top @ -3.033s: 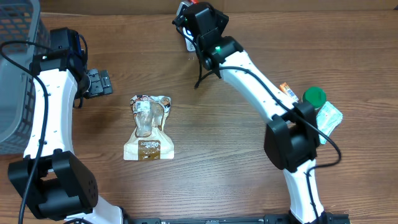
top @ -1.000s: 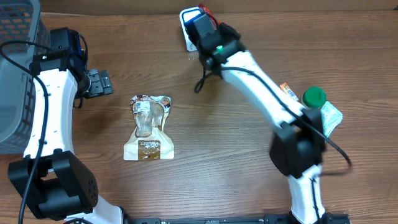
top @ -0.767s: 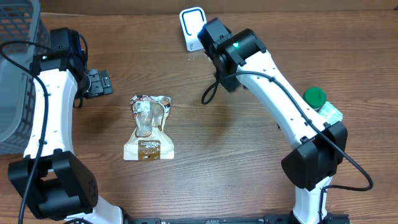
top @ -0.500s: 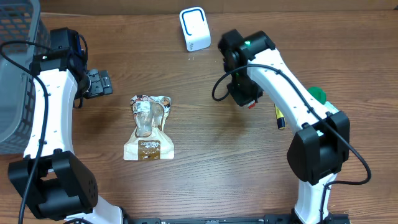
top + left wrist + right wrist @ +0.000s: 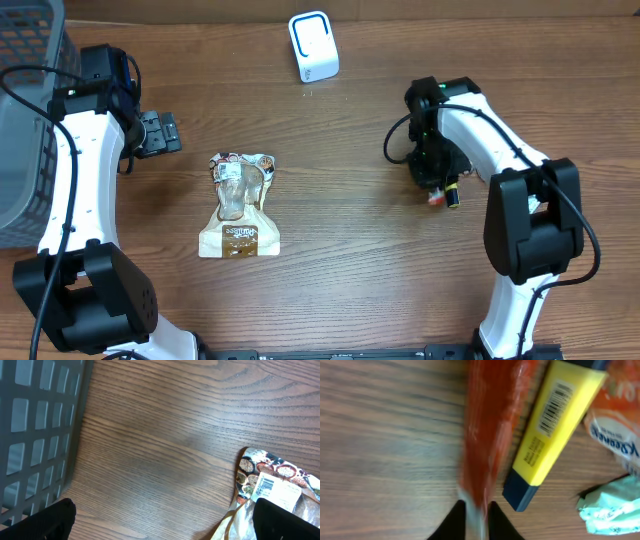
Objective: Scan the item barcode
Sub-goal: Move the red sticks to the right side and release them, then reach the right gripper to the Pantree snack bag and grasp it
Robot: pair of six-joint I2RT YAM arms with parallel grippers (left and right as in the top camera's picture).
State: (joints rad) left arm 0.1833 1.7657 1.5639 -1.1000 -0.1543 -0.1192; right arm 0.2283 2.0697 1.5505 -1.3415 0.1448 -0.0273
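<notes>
Working step: judged to be the goods-pile end of a scan cycle, letting go of one item.
Right claw (image 5: 475, 519): low over the worktop (image 5: 340, 270) at its right side. Jaws narrow, with the clear sealed end of the red packet (image 5: 487, 425) between the fingertips. Whether they pinch it or stand just clear cannot be told.
Red packet: long, glossy and blurred, stretching away from the claw. No barcode shows on the visible face.
Neighbours: yellow stick (image 5: 547, 435) just beside the packet, barcode face up. Orange tissue pack (image 5: 615, 420) and pale green wrapper (image 5: 605, 505) beyond it.
Scanner (image 5: 313, 46): white unit at the far edge, well apart from the right claw, with nothing held before it.
Left claw (image 5: 158, 133): jaws fully apart and empty, hanging between the grey basket (image 5: 25, 120) and the pouch (image 5: 238, 205).
Pouch: flat at mid-worktop, white barcode label up, untouched.
Next move: jaws wider and a straight rise, with the pouch likely next.
</notes>
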